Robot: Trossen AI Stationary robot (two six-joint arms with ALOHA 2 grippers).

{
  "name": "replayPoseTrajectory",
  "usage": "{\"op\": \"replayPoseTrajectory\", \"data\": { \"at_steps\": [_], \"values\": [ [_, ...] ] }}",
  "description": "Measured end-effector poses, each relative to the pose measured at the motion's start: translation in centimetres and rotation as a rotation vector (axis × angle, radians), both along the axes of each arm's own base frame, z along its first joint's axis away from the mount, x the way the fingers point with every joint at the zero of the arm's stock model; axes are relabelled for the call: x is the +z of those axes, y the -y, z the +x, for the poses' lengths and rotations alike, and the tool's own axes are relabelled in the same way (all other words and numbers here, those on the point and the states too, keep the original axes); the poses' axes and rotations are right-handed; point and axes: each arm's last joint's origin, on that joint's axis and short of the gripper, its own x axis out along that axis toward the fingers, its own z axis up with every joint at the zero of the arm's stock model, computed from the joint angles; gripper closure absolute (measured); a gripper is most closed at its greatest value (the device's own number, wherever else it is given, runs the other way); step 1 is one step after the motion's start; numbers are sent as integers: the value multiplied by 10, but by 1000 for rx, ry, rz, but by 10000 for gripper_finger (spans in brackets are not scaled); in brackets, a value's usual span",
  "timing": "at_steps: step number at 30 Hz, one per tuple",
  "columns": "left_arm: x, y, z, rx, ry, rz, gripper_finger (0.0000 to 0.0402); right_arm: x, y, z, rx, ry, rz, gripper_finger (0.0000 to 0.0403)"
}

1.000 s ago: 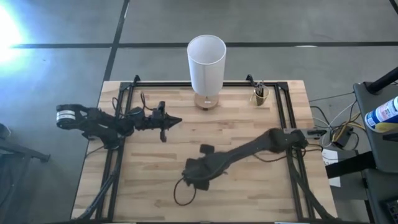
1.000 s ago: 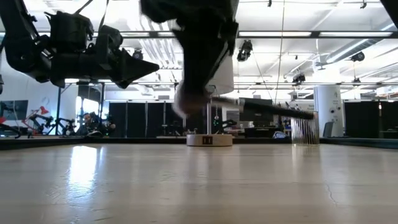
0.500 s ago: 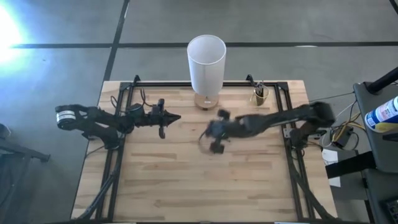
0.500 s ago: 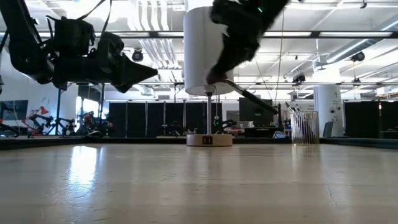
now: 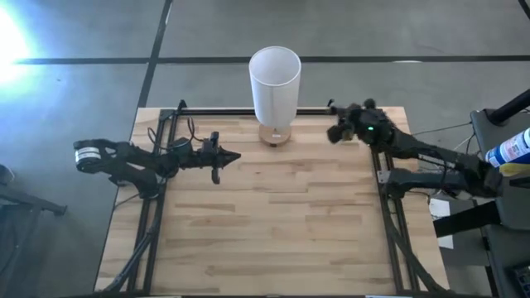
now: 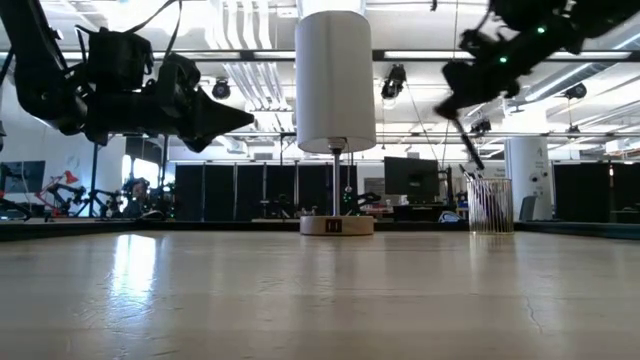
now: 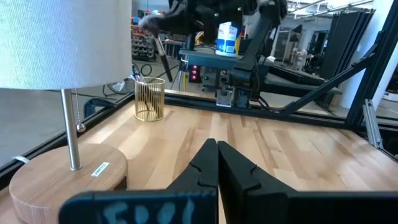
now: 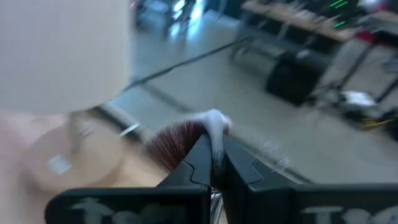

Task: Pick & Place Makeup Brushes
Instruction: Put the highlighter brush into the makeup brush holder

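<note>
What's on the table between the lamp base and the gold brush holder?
Nothing: in the left wrist view, bare wood runs from the lamp base to the gold brush holder.

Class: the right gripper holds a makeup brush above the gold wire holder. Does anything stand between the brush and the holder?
Nothing visible does. The right gripper, shut on the brush, hangs above the gold wire holder; the lamp stands off to the side.

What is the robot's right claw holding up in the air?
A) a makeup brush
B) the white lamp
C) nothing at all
A: the right gripper is shut on a makeup brush, whose reddish-brown bristles fan out past the fingertips, above the gold wire cup.
</note>
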Motion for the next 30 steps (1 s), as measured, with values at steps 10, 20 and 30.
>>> {"op": "replayPoseTrajectory", "data": {
  "at_steps": [10, 20, 30],
  "values": [
    [0, 0, 0, 1, 3, -30, 402, -30, 28, -53, -226, 124, -191, 394],
    [0, 0, 0, 4, 7, -51, 402, -57, 34, -58, -245, 166, -194, 394],
    [0, 0, 0, 4, 6, -54, 402, -74, 34, -57, -258, 151, -123, 394]
  ]
}}
